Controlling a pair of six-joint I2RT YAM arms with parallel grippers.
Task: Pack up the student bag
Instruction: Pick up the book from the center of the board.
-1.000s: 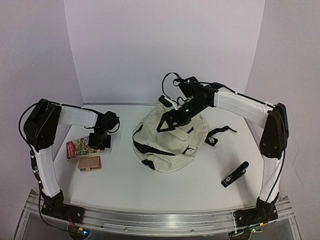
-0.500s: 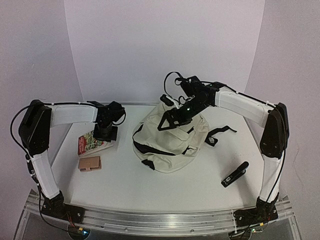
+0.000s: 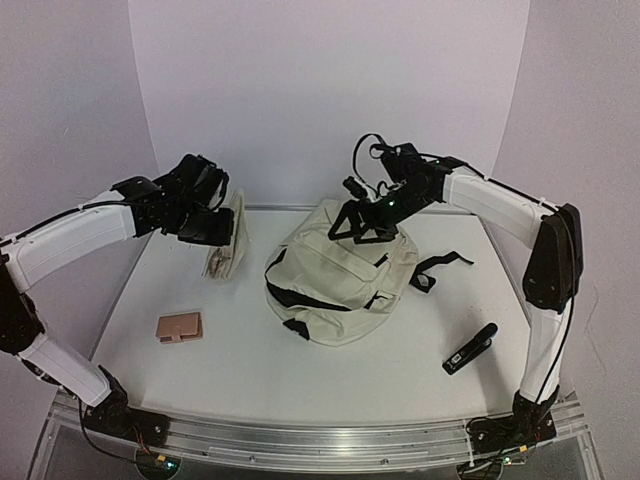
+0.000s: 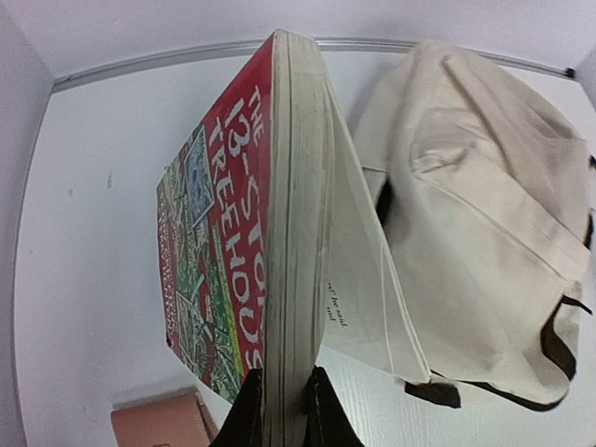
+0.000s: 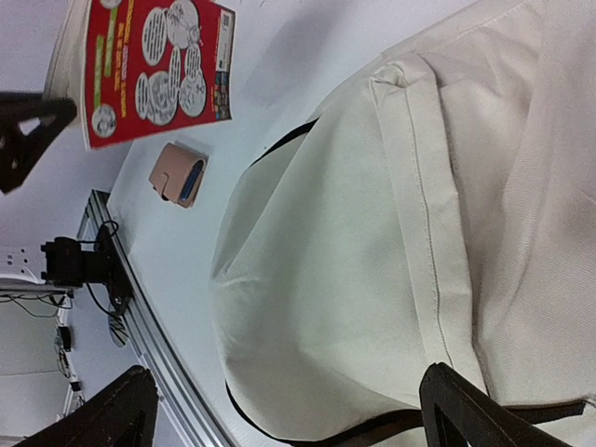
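White surface (image 3: pixel 230 370), cream student bag (image 3: pixel 340 285) slumped at its middle, right hand (image 3: pixel 368 225) wide open over the bag's far edge, left hand (image 3: pixel 222 228) clamped on red paperback (image 4: pixel 223 261) held aloft left of the bag, tan wallet (image 3: pixel 180 327) lying front-left

We count: cream backpack (image 3: pixel 340 290), one. Red paperback book (image 4: pixel 223 251), one. Small pink wallet (image 3: pixel 180 327), one. Black stick-shaped device (image 3: pixel 470 348), one. White robot arms, two: left arm (image 3: pixel 75 235), right arm (image 3: pixel 495 200).

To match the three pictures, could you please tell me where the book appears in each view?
Top external: book left of centre, held by left gripper.
Left wrist: book fills centre, edge-on.
Right wrist: book top left.
Shared landmark: student bag, to its right.
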